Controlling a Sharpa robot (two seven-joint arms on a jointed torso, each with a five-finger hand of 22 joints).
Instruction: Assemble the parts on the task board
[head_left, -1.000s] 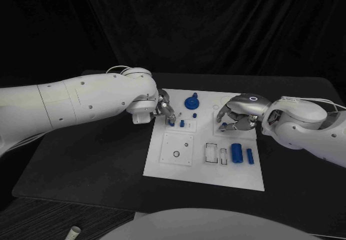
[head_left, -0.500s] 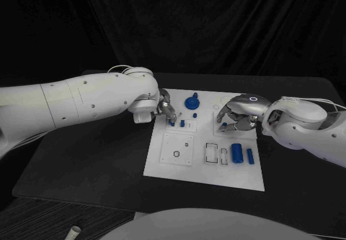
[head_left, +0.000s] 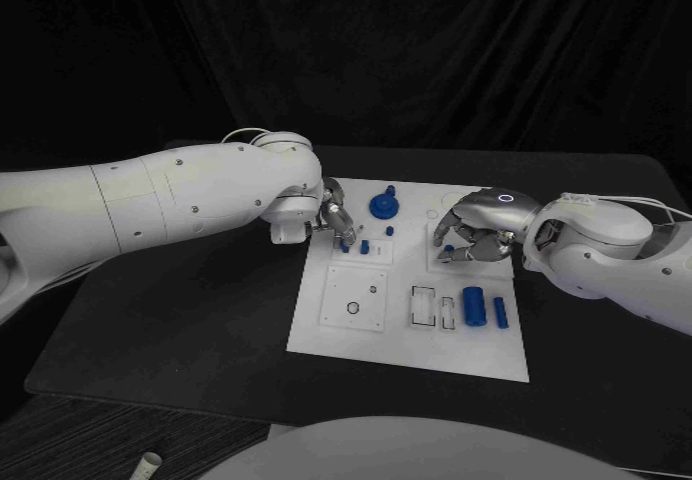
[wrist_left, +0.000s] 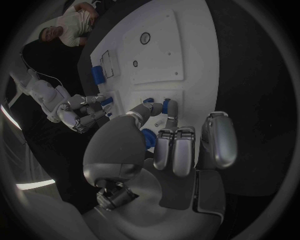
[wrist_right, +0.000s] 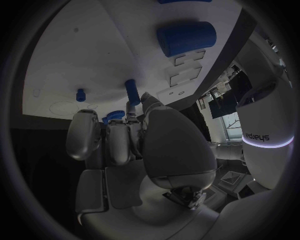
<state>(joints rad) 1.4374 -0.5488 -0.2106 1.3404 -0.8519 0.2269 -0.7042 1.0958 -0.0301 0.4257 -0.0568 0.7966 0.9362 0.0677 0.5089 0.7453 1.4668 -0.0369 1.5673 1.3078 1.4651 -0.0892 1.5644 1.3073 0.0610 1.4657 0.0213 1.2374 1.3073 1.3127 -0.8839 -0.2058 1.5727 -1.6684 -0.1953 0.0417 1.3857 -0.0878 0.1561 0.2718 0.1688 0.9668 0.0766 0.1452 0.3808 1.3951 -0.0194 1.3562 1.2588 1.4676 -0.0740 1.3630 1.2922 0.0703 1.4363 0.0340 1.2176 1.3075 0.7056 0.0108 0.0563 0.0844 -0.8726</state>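
Observation:
The white task board (head_left: 411, 335) lies mid-table. My left hand (head_left: 329, 220) hovers over its far left corner and pinches a small blue peg (head_left: 343, 241) between thumb and finger; the same peg (wrist_left: 165, 106) stands at the fingertips in the left wrist view. Two short blue pegs (head_left: 365, 246) (head_left: 389, 231) stand beside it, and a blue knob (head_left: 382, 205) sits behind. My right hand (head_left: 473, 232) is curled over the board's far right side and grips a small blue part (head_left: 449, 250). A blue peg (wrist_right: 132, 92) stands at its fingertips in the right wrist view.
A thick blue cylinder (head_left: 473, 300) and a thinner blue pin (head_left: 500, 312) lie on the board's right side, beside two rectangular slots (head_left: 423, 305). A square plate with a round hole (head_left: 355, 297) sits on the near left. The black table (head_left: 173, 330) surrounds the board.
My left arm has edged slightly to the right, with its hand staying over the same corner. The right hand has not moved.

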